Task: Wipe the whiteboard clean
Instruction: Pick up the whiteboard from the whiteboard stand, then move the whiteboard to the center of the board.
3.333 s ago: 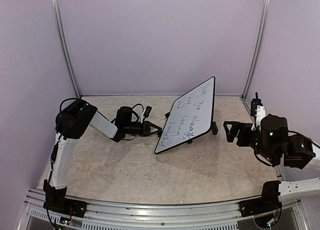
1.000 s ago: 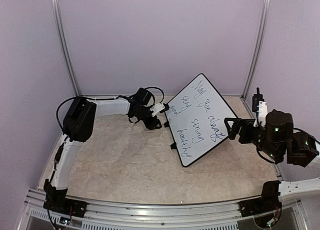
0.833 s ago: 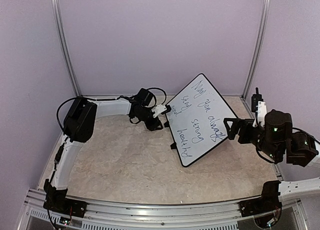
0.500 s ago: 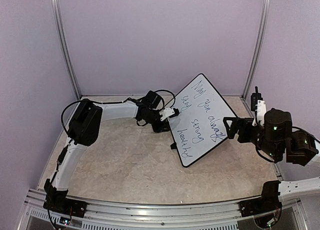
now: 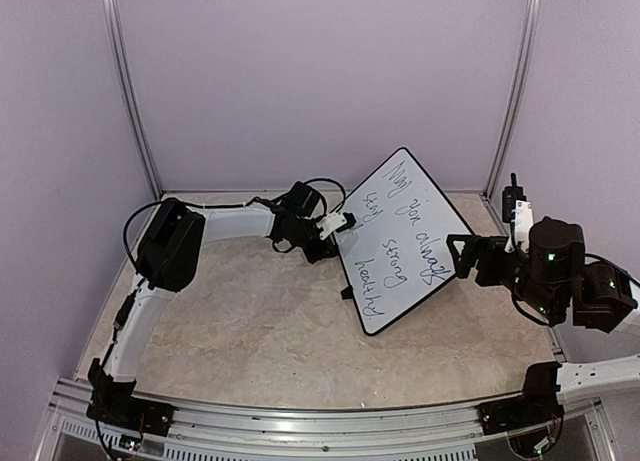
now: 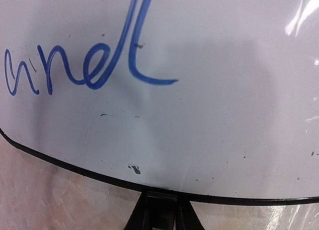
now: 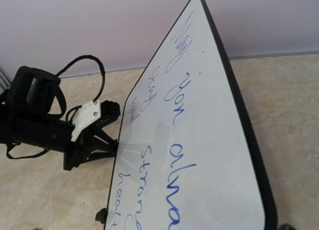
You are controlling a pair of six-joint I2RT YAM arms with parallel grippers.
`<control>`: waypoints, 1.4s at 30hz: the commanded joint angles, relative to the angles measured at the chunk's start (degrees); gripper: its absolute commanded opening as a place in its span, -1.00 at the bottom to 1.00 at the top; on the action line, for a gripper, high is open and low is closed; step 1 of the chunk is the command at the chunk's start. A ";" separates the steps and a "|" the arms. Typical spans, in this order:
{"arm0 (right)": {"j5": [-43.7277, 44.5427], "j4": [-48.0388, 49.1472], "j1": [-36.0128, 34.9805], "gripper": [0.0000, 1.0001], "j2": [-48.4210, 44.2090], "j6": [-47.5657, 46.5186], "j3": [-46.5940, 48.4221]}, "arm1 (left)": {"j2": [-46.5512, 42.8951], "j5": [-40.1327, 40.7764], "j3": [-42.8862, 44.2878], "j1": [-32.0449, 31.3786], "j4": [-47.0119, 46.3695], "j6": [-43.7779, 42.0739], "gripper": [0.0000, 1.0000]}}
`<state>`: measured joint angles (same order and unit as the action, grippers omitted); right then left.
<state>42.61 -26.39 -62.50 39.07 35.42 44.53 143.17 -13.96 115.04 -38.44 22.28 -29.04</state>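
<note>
The whiteboard (image 5: 400, 236) stands tilted on the table, right of centre, with blue handwriting across its face. My left gripper (image 5: 338, 228) is at the board's left edge. In the left wrist view its black fingers (image 6: 158, 210) stand close together against the thin black rim, and the white board (image 6: 199, 90) fills most of the rest of that view. The right wrist view shows the same board (image 7: 199, 140) and the left gripper (image 7: 102, 140) touching its edge. My right gripper (image 5: 460, 257) hovers open just off the board's right edge, holding nothing; its fingers do not show in its own view.
A small black stand foot (image 5: 347, 292) juts from the board's lower left edge. Purple walls with aluminium posts (image 5: 130, 91) close in the back and sides. The marble tabletop (image 5: 250, 321) runs to a metal rail (image 5: 300, 421) in front.
The left arm reached to the right up to the board's left edge, and its jaws narrowed there. Before that the board had been turned. The right arm barely moved.
</note>
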 commanded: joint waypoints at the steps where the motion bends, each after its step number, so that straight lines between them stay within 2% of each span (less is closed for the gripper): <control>1: 0.28 0.20 -0.56 0.99 -1.36 0.07 0.52 | -0.90 -1.51 -6.37 -0.35 -3.02 9.95 -1.00; 7: 0.53 -0.51 -0.51 0.99 -2.77 0.07 0.02 | -9.00 -0.20 -20.15 0.19 -11.95 19.67 -1.00; 16: 0.36 1.20 -0.51 0.99 -1.04 -0.18 -0.17 | -14.53 8.43 -30.10 -2.40 -14.88 29.96 -1.00; 23: 1.40 -0.07 -0.45 0.99 0.37 -0.24 1.56 | -19.60 9.23 -41.38 -2.85 -23.99 39.89 -1.00; 32: 7.71 -2.57 -0.52 0.99 -0.66 2.67 2.42 | -22.86 14.57 -47.01 -5.50 -27.06 49.89 -1.00; 38: 8.34 -2.70 -0.47 0.99 -2.08 3.33 1.47 | -24.70 21.02 -48.31 -6.34 -23.92 56.73 -1.00; 42: 8.30 -2.57 -0.52 0.99 -2.49 3.53 0.71 | -27.03 28.55 -50.04 -7.61 -22.97 60.51 -1.00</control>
<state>49.43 -28.05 -62.50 37.89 38.02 45.47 118.63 5.74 67.57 -45.60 -6.90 22.96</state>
